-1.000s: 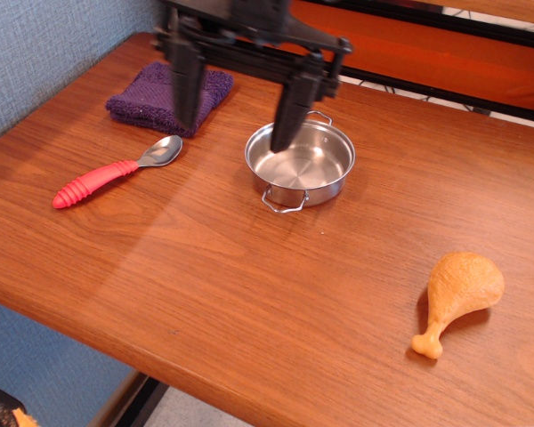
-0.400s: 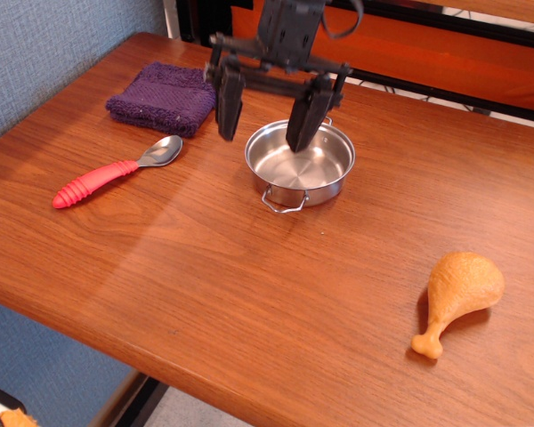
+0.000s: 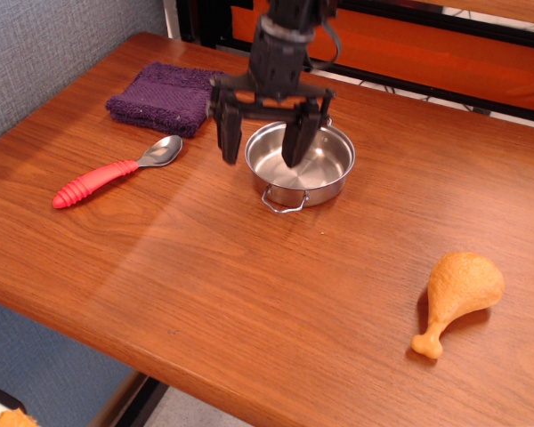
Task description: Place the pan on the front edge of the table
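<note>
The small shiny steel pan (image 3: 313, 169) with two wire loop handles sits on the reddish-brown wood table (image 3: 249, 285), toward the back middle. My gripper (image 3: 263, 147) is open and straddles the pan's left rim. Its left finger (image 3: 228, 135) hangs outside the pan and its right finger (image 3: 295, 140) is still above the pan. The jaws stand wide apart and hold nothing. The pan's near handle points toward the front of the table.
A red-handled metal spoon (image 3: 116, 173) lies left of the pan. A folded purple cloth (image 3: 160, 98) lies at the back left. An orange toy chicken drumstick (image 3: 456, 299) lies at the front right. The table's rounded front edge (image 3: 160, 366) runs along the bottom.
The gripper has come down and back from above the pan to its left rim. The jaws have narrowed but remain open. The pan and other objects have not moved.
</note>
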